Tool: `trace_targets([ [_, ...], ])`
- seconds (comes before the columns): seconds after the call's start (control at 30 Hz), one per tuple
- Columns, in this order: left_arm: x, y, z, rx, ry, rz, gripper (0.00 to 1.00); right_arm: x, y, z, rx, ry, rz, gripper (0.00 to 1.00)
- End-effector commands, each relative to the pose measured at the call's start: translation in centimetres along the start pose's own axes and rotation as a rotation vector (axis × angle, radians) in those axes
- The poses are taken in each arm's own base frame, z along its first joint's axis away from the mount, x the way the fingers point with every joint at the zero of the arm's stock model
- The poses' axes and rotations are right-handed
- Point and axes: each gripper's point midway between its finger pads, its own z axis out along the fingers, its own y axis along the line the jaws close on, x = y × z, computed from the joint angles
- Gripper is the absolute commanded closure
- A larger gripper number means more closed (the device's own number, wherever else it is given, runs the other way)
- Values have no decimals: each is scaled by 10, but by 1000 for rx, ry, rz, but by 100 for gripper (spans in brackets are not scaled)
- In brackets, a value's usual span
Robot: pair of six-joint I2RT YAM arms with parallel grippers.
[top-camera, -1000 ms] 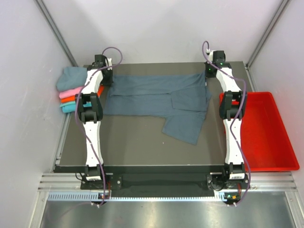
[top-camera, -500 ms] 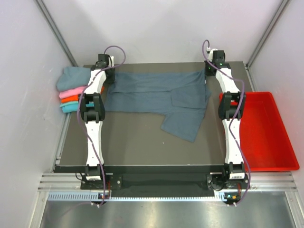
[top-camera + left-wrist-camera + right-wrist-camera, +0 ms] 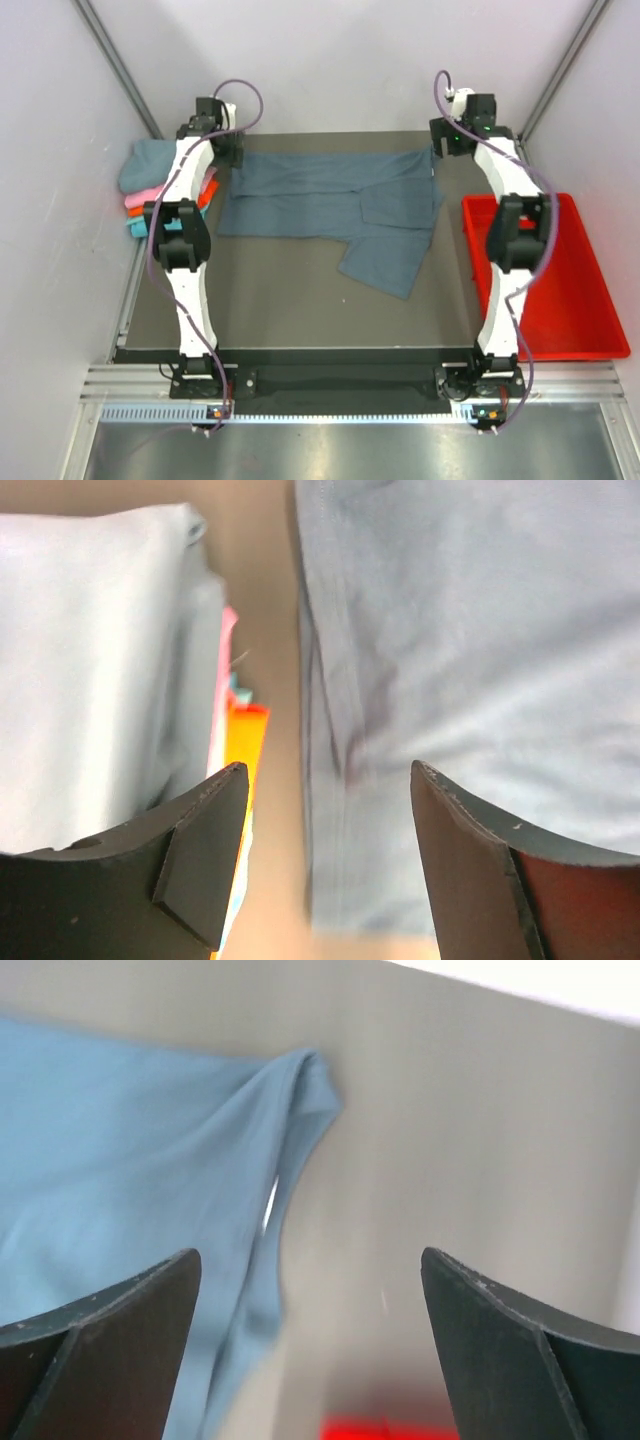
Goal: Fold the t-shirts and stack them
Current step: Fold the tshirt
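the bench [image 3: 280, 310] carries one slate blue-grey shirt [image 3: 320, 195], spread flat along the far edge. its long axis runs left to right, parallel to that edge, from near the far left corner almost to the far right corner. a doubled flap [image 3: 385, 262] sticks out from its right half toward the near edge, slanting a little to the left. the red tray [image 3: 570, 300] lies beside the bench's right edge, only a little apart from the cloth.

the stack [image 3: 145, 180] of folded shirts sits at the far left corner, teal on top, then pink, orange and turquoise. whether it rests on the bench or just off its left edge i cannot tell.

the left end effector [image 3: 327, 770] hangs over the shirt's left short end. its jaws stand apart with nothing between them, the cloth edge lies flat below, and the stack is just to its left. the right end effector [image 3: 310, 1255] hangs over the far right corner of the shirt, jaws spread wide and empty, with the cloth's tip below and to its left.

so the shirt lies inward and nearward from both arms, one at each end of the long axis. the flap is nearer the right arm, which i judge better placed to fold it in. the stack is nearer the left arm.
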Motion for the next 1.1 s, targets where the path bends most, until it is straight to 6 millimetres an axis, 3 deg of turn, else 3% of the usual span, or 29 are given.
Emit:
trace_targets([
  [0.0, -12, 14, -71, -43, -61, 40, 30, -50, 30, -93, -65, -207, -221, 10],
  [0.03, 17, 11, -62, -35, 9, 40, 30, -31, 41, -100, -104, -163, -269, 12],
  [0.1, 34, 4, -74, 0, 37, 33, 32, 4, 75, -120, -226, -112, -397, 14],
  [0.13, 59, 0, -71, 13, 95, 29, 33, 30, 86, -129, -282, -45, -448, 17],
  [0.17, 67, -1, -72, 19, 107, 19, 33, 52, 108, -141, -362, -7, -490, 20],
  [0.23, 83, -7, -82, 41, 130, 7, 34, 88, 128, -156, -469, 73, -593, 30],
  [0.27, 87, -7, -86, 42, 133, 3, 34, 124, 149, -174, -570, 152, -638, 33],
  [0.33, 93, -5, -96, 31, 128, 5, 34, 153, 158, -186, -622, 176, -742, 38],
  [0.37, 95, -3, -99, 27, 125, 6, 34, 176, 165, -195, -633, 176, -788, 38],
  [0.47, 102, 0, -106, 19, 126, -1, 35, 214, 172, -216, -671, 170, -922, 42],
  [0.57, 110, 3, -109, 18, 136, -11, 35, 243, 180, -237, -710, 165, -1042, 45],
  [0.77, 122, 6, -112, 16, 140, -53, 36, 272, 201, -266, -764, 110, -1191, 47],
  [1.07, 110, 12, -117, 0, 107, -67, 36, 286, 224, -262, -794, 98, -1225, 50],
])
